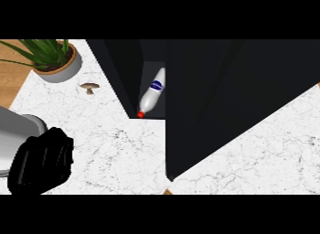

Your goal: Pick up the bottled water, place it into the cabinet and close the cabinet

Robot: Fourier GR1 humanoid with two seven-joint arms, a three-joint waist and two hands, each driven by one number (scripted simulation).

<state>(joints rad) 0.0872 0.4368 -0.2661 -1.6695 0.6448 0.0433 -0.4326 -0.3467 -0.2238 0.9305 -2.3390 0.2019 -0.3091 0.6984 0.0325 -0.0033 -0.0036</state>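
The counter point(109, 137) is white marble with fine grey veins. The cabinet point(230, 91) is black. The bottle point(152, 95) is white with a blue label and red cap. A green plant point(45, 51) fills a grey pot point(63, 72); the mushroom point(89, 86) is brown. The left hand point(42, 160) is black on a grey forearm.

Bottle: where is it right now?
In the head view the bottle lies inside the open dark cabinet, upper centre, red cap toward the counter. The mushroom is to its left.
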